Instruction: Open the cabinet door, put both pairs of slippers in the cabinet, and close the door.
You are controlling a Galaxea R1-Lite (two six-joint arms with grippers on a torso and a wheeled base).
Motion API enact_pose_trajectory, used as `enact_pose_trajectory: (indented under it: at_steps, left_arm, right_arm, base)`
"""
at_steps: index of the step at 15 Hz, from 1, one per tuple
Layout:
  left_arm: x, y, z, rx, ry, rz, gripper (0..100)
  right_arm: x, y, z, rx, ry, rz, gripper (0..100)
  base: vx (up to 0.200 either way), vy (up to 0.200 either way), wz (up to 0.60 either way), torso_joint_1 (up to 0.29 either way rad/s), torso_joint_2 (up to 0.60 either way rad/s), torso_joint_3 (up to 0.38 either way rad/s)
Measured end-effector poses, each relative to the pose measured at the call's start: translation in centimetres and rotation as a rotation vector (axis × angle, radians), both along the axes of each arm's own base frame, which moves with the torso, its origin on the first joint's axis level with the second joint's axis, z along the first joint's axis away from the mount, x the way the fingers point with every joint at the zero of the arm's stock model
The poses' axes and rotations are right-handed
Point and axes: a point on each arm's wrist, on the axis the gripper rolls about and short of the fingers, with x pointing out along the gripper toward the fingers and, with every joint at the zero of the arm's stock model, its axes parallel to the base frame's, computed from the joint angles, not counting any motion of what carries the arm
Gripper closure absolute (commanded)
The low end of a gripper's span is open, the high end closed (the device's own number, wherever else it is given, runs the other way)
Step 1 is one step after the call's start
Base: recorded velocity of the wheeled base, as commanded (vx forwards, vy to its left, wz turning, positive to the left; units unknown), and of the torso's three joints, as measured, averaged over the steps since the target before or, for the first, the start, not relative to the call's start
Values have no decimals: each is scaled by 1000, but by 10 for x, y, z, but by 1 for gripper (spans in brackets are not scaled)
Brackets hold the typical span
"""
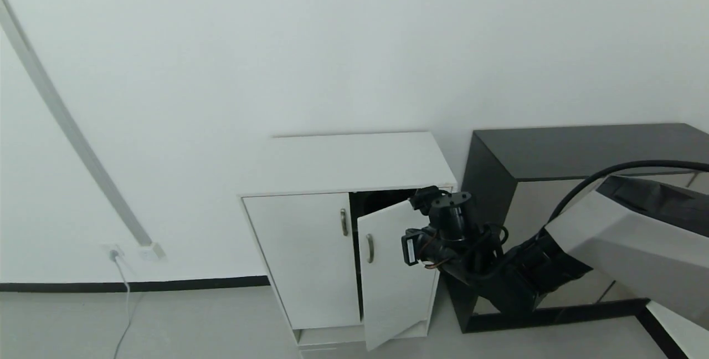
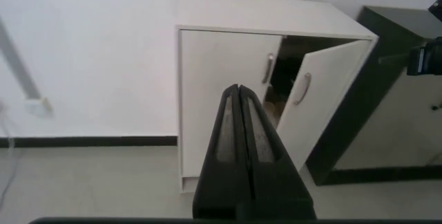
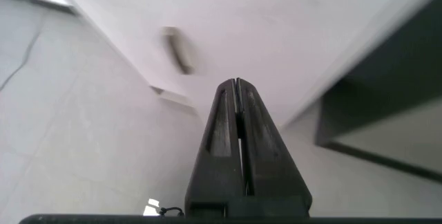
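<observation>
Right gripper [image 3: 237, 82]: fingers pressed together, holding nothing. Directly ahead of its tips lies the outer face of the right cabinet door [image 1: 390, 270], with the door handle [image 1: 369, 248] a little beyond and off to one side. Whether the tips touch the panel cannot be told.

Left gripper [image 2: 238, 87]: fingers likewise closed on nothing, held well back from the cabinet [image 1: 354, 162] and pointing at its front.

Beyond the right gripper, the right door stands partly swung out on its hinge, with a dark gap between its free edge and the left door [image 1: 302, 259], which is shut. Beside the right gripper, on the side away from the left gripper, a black cabinet [image 1: 581, 148] stands against the wall [image 1: 354, 43].

Progress, as judged: the door-opening step is under way and the gap looks too narrow for loading. Widening the door, placing both pairs of slippers inside and closing the door are not yet done.
</observation>
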Motion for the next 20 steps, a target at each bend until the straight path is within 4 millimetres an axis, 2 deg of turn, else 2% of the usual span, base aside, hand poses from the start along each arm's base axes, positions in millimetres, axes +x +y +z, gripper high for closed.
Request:
enact_pose_trajectory:
  at_steps: [4, 9, 15, 18, 20]
  left_arm:
    - [0, 0, 0, 1, 0, -1, 100]
    - [0, 0, 0, 3, 0, -3, 100]
    - [0, 0, 0, 3, 0, -2, 100]
    - [0, 0, 0, 3, 0, -1, 100]
    - [0, 0, 0, 2, 0, -3, 100]
  right_arm:
    - [-8, -5, -6, 54, -37, 117, 100]
    - [-45, -28, -31, 92, -51, 369, 100]
    - [-72, -48, -47, 77, -18, 389, 100]
    - [-77, -51, -54, 66, 4, 391, 100]
    - [-75, -50, -60, 60, 12, 390, 100]
  base:
    - [0, 0, 0, 0, 0, 0]
    - [0, 0, 0, 0, 0, 0]
    - [200, 0, 0, 1, 3, 5]
    - [200, 0, 0, 7, 1, 2]
    - [0, 0, 0, 0, 0, 0]
